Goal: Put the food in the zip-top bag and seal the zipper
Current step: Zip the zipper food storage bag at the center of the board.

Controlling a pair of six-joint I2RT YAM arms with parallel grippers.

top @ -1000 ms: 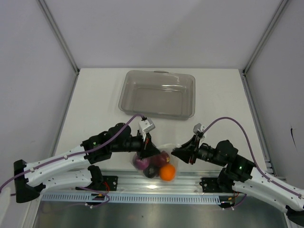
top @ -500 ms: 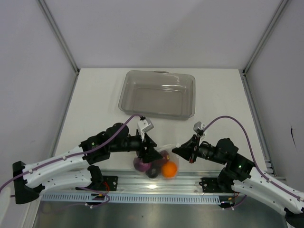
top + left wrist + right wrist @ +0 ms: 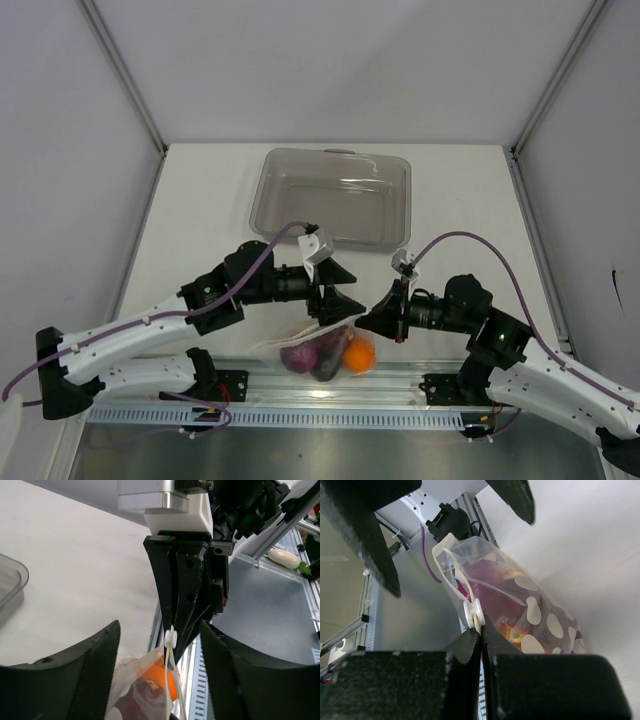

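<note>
Sealing well probably meant a level pull — the right gripper (image 3: 363,320) sat clenched on the white zipper tab (image 3: 472,613) of the clear crinkly plastic bag (image 3: 512,594), and the gaping left gripper (image 3: 345,290) likely needed to pinch the opposite edge first.

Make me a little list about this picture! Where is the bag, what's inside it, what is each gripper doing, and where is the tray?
bag: zip-top bag, at the near edge of the table, between the two arms
inside the bag: orange, purple ball, dark fruit; any others are too hidden to tell
right gripper: shut, pinching the bag's top edge at the white zipper tab
left gripper: open, next to the bag's top, holding nothing
tray: grey tray, at the far side of the table
zipper sealed: cannot tell
</note>
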